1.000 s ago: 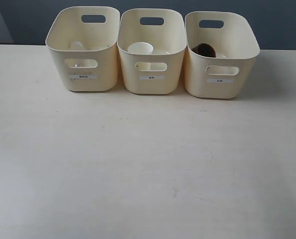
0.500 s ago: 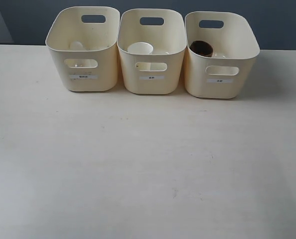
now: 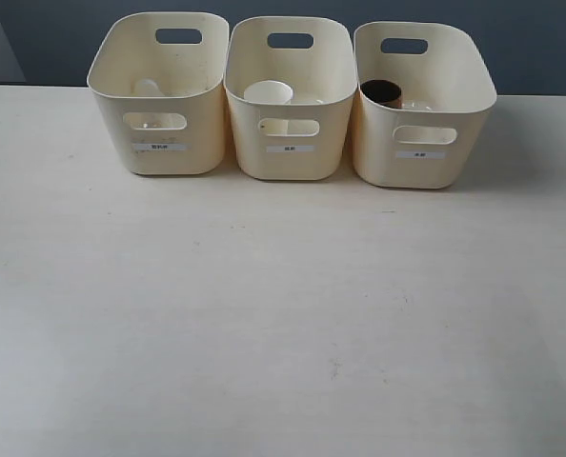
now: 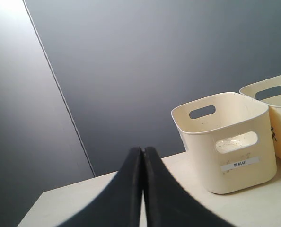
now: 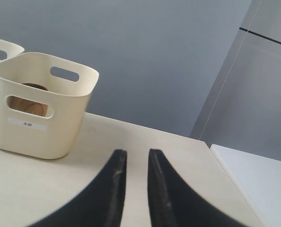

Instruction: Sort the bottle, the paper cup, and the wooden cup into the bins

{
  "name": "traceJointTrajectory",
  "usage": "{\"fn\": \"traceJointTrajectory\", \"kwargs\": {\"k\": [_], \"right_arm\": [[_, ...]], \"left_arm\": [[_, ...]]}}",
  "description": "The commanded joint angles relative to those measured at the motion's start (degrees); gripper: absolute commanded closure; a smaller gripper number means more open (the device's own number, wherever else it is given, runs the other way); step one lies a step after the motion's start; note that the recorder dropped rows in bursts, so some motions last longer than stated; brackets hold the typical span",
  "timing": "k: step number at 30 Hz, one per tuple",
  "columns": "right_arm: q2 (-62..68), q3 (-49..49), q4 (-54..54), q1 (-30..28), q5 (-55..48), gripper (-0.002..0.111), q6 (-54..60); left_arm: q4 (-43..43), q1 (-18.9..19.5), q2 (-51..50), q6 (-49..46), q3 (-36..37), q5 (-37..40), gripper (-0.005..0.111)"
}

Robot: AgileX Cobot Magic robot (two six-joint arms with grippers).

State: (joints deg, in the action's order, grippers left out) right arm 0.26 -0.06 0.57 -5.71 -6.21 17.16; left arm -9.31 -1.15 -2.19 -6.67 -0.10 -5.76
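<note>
- Left hand (image 4: 142,189): closed, empty, near the surface's (image 3: 264,324) left edge; the bottle (image 3: 148,88) is in the left bin (image 3: 159,133).
- Paper cup (image 3: 269,92): middle bin (image 3: 291,143).
- Wooden cup (image 3: 382,92): right bin (image 3: 421,143), along the far edge; right hand (image 5: 133,184) slightly parted, empty, nearer it.

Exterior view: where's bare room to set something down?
The table in front of the bins is bare, as are strips left and right of the row. The bins themselves stand nearly touching, each holding something.
</note>
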Motion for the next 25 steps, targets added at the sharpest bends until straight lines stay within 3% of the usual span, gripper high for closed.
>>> {"fn": "traceJointTrajectory", "kwargs": {"k": [1, 25], "right_arm": [[-0.26, 0.06, 0.00, 0.09, 0.71, 0.091, -0.16], [-0.26, 0.06, 1.22, 0.09, 0.47, 0.091, -0.26]], "left_arm": [[-0.02, -0.08, 0.13, 0.13, 0.10, -0.35, 0.107], [-0.02, -0.08, 0.13, 0.13, 0.10, -0.35, 0.107]]}}
